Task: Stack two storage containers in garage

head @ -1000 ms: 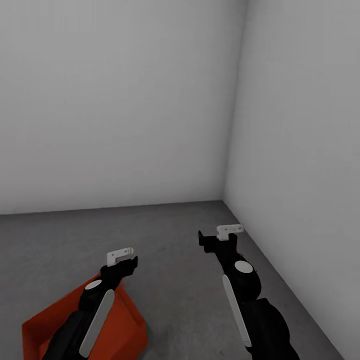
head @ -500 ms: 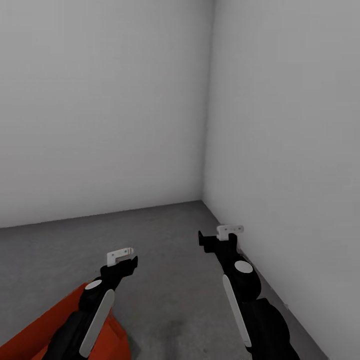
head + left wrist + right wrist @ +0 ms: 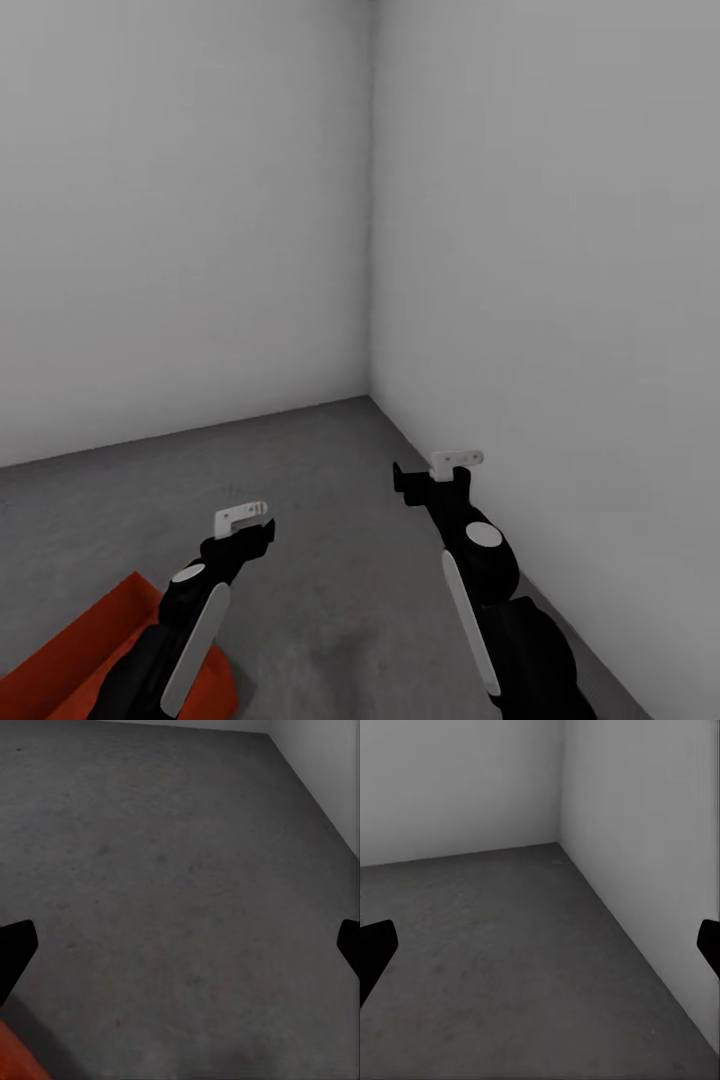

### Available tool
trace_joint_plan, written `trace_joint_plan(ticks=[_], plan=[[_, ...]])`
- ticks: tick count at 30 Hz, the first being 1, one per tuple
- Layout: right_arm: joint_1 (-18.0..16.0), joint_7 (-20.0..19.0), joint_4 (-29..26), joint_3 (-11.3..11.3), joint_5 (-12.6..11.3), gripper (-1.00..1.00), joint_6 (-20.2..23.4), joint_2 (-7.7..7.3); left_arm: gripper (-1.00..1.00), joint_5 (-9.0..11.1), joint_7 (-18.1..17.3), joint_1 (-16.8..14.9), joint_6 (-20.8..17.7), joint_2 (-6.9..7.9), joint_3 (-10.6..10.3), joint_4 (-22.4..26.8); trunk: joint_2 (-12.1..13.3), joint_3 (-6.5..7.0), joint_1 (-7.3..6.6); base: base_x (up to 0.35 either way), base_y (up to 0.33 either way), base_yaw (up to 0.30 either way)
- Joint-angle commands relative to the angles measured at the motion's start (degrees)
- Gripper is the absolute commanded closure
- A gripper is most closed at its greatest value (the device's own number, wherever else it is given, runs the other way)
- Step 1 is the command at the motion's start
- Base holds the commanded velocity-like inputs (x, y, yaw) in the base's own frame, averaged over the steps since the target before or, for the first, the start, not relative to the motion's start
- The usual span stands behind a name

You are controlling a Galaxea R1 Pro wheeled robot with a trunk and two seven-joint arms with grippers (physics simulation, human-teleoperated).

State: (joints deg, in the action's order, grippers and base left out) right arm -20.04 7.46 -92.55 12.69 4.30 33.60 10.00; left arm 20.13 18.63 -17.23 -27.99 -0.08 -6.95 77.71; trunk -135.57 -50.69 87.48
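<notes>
Storage container (image 3: 75, 650) on concrete floor (image 3: 330, 480) behind left gripper (image 3: 243, 517); both grippers, including right gripper (image 3: 437, 468), spread and empty. Risk: base turning could clip it.

Plain white left wall (image 3: 180, 220) meets plain white right wall (image 3: 560, 250) at vertical room corner (image 3: 370, 200). Both walls bare, unmarked, evenly lit. Corner line runs straight down to walls' base.
</notes>
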Motion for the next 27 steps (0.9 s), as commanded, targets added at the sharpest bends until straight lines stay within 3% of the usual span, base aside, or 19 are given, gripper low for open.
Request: trace_joint_plan(ticks=[1,11,27], plan=[[0.0,0.0,0.0,0.1,0.0,-1.00,0.0,0.00,-1.00,0.0,0.0,0.0,0.0,0.00,0.0,-0.1,0.0,0.00,0.00,-0.324,0.000,-0.038],[0.0,0.0,0.0,0.2,0.0,-1.00,0.1,0.00,-1.00,0.1,0.0,0.0,0.0,-0.01,0.1,-0.3,0.0,0.03,0.00,-0.332,0.000,-0.023],[0.0,0.0,0.0,0.1,0.0,-1.00,0.2,0.00,-1.00,0.1,0.0,0.0,0.0,-0.01,0.0,-0.3,0.0,0.08,0.00,-0.330,-0.057,-0.285]])
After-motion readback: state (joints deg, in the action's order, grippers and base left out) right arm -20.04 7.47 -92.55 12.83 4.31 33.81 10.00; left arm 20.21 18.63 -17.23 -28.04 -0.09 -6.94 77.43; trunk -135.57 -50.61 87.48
